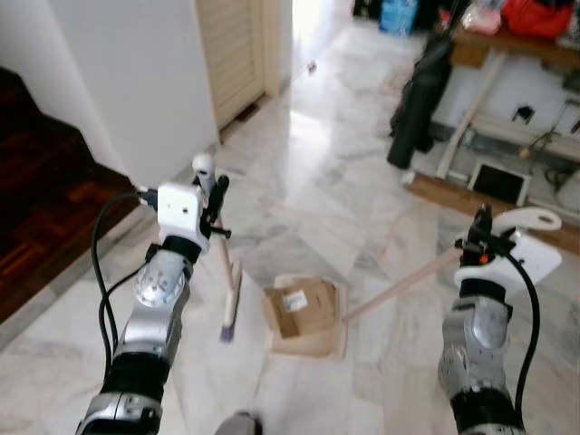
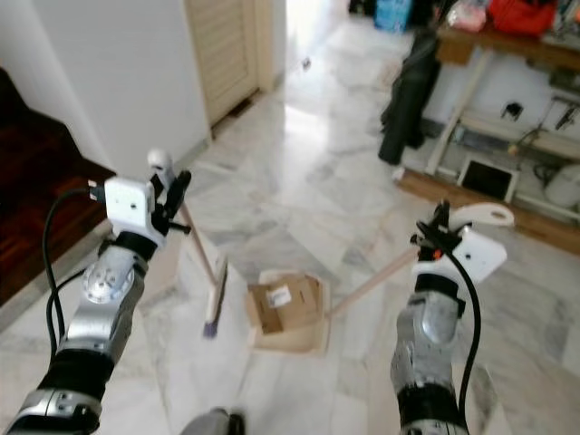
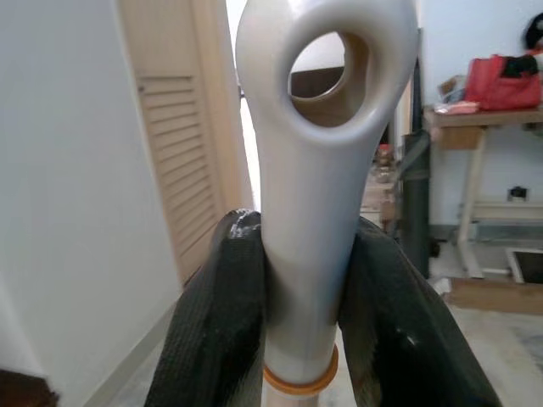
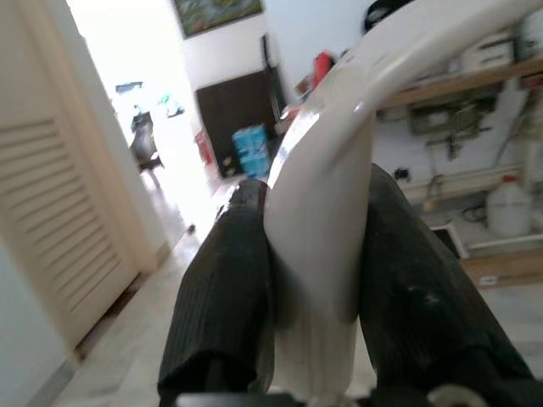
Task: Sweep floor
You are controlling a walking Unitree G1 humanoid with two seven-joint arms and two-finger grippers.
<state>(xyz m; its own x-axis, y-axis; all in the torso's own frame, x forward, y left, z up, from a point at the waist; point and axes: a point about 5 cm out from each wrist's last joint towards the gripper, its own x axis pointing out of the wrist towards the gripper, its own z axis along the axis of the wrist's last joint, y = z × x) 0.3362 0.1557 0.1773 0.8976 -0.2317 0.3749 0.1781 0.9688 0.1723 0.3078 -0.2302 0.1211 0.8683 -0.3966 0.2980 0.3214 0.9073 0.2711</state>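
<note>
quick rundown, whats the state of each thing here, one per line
left gripper: shut on the broom handle
right gripper: shut on the dustpan handle
broom: held upright, bristles at the floor beside the dustpan
dustpan: on the floor, cardboard piece inside
cardboard piece: lying flat in the dustpan
louvred door: closed

A home hallway: marble floor (image 1: 335, 181), louvred door (image 1: 231, 50), dark wooden stairs (image 1: 45, 181), cluttered wooden table (image 1: 507, 50).

Glossy grey-veined white marble floor (image 1: 326, 199), smooth white plastic loop-ended broom grip (image 3: 314, 170) over a pale wooden stick, matt ribbed black rubbery fingers (image 3: 216, 322), creased brown cardboard piece (image 1: 304, 308) in a pale dustpan (image 1: 313, 344), brushed silver metal arms.
</note>
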